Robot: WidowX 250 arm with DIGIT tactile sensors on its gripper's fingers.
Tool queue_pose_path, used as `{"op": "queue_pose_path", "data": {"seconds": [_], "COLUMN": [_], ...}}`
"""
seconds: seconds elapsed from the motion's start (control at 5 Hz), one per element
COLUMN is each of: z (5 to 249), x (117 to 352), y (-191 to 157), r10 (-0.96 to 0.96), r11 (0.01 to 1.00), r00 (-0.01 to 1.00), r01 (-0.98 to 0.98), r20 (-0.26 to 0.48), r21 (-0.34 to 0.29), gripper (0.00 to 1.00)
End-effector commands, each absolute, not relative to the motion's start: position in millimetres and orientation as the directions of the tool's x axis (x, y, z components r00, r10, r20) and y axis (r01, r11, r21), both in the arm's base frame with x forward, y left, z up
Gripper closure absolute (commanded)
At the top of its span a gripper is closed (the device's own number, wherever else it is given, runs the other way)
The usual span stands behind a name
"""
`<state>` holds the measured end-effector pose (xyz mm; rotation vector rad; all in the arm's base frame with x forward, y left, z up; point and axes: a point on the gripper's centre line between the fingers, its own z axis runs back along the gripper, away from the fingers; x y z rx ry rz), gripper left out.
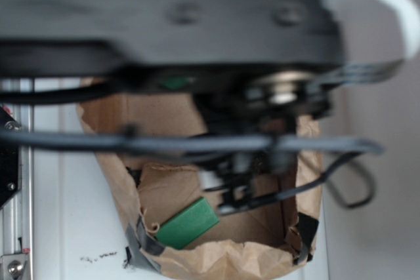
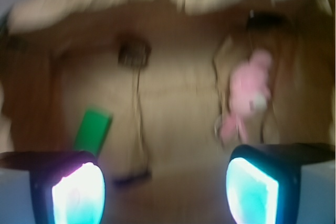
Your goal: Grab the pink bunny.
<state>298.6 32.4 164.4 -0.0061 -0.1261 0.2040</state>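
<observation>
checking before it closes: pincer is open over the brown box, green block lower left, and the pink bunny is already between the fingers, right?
Not quite. In the wrist view the pink bunny lies on the box floor ahead of the right finger, not between the fingers. The pincer is open with nothing in it, and the green block sits lower left as you said.

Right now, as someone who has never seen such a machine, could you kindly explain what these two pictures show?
It is a small robot arm working over a brown paper-lined box. The exterior view looks past the blurred dark arm. The wrist view looks down from the arm's gripper; its two glowing fingers stand apart, holding nothing. On the box floor lie the pink bunny on the right, a green block on the left, and a dark brown lump farther back.
</observation>
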Motion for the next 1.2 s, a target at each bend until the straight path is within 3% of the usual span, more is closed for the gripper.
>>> {"op": "queue_pose_path", "data": {"seconds": [0.0,0.2,0.6,1.0], "z": [132,118,96,96], "x": [326,311,291,291], "y": [61,56,62,62], "r10": [0.188,0.104,0.052,0.052], "r11": [0.982,0.993,0.994,0.994], "r00": [0.947,0.953,0.969,0.969], "r01": [-0.190,-0.118,-0.074,-0.074], "r20": [0.259,0.286,0.241,0.241], "r21": [-0.018,0.031,0.084,0.084], "gripper": [0.00,0.00,0.00,0.00]}}
